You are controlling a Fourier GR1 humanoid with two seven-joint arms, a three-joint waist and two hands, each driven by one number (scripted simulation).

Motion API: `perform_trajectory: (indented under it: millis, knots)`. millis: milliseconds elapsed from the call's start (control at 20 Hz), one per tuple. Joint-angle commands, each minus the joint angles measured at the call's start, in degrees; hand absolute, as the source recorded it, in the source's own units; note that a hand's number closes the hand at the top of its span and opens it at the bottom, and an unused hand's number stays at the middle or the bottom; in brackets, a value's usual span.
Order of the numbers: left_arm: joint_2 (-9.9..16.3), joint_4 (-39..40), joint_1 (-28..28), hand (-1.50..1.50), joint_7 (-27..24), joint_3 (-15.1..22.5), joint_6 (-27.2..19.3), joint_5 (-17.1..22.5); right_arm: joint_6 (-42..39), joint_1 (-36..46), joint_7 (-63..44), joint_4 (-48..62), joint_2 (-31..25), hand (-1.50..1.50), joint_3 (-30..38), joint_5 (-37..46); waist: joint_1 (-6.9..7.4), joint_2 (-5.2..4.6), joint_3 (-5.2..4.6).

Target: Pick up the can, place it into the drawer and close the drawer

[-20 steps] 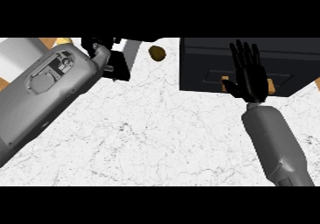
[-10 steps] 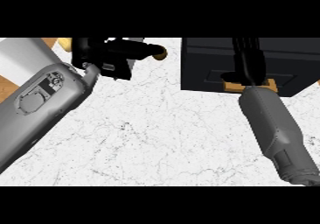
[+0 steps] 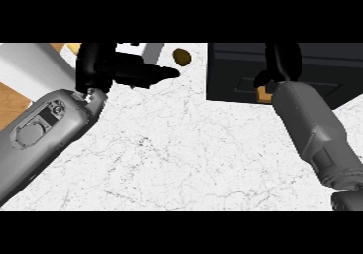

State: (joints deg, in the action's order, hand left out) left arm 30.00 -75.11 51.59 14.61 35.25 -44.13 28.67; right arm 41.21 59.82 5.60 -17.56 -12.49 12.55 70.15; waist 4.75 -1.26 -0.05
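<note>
Now the left hand (image 3: 122,69) is seen stretched across the marble counter (image 3: 184,154) beside a small brown oval near the top edge, between the hand and the dark drawer unit (image 3: 236,74). Compared with a second ago, the left forearm has been swung further in and forward, and the fingertips are now just beside the brown oval; a narrow strip of counter can be made out between them, so no contact is shown. The fingers are held partly curled, with nothing gripped in them. The can itself is not in view. The right hand (image 3: 281,62), which was spread with fingers up over the drawer unit a second ago, has been carried forward over the unit's dark top; how far its fingers are opened cannot be told, since only a dark shape shows against a dark surface. The drawer is standing closed. It is judged that no grasp is being prepared and that the closing has been done.
</note>
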Motion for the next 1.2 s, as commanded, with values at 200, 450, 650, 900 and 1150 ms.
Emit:
perform_trajectory:
  millis: [200, 450, 650, 900, 1150]
  knots:
    - [0.14, -3.18, -1.52, -1.50, 0.60, 0.11, 0.08, -1.87, 0.34, 5.31, 1.97, 4.43, 0.24, -1.50, 2.75, -2.07, 0.95, -0.72, 0.27]
    - [-0.13, -3.44, -4.53, -1.50, -0.52, -0.92, 0.10, -1.38, 0.35, 5.84, 9.38, 1.88, 3.06, -1.50, 8.10, -8.99, 0.60, -0.73, 0.37]
    - [0.11, -4.80, -5.70, -1.50, -0.82, -0.58, -0.21, -2.15, -4.27, 8.53, 13.28, 0.72, 3.56, -1.50, 13.35, -15.25, 0.20, -0.24, 0.37]
    - [0.60, -5.19, -10.01, -1.50, -3.33, -1.30, 0.13, -2.52, -6.43, 8.73, 18.76, -0.25, 6.19, -1.50, 17.64, -20.79, -0.61, 0.01, 0.23]
    - [0.70, -4.98, -9.98, -1.50, -2.44, -1.85, -1.17, -3.64, -13.66, 9.41, 21.29, -0.38, 6.32, -1.50, 24.89, -29.67, -1.81, 0.26, 0.26]
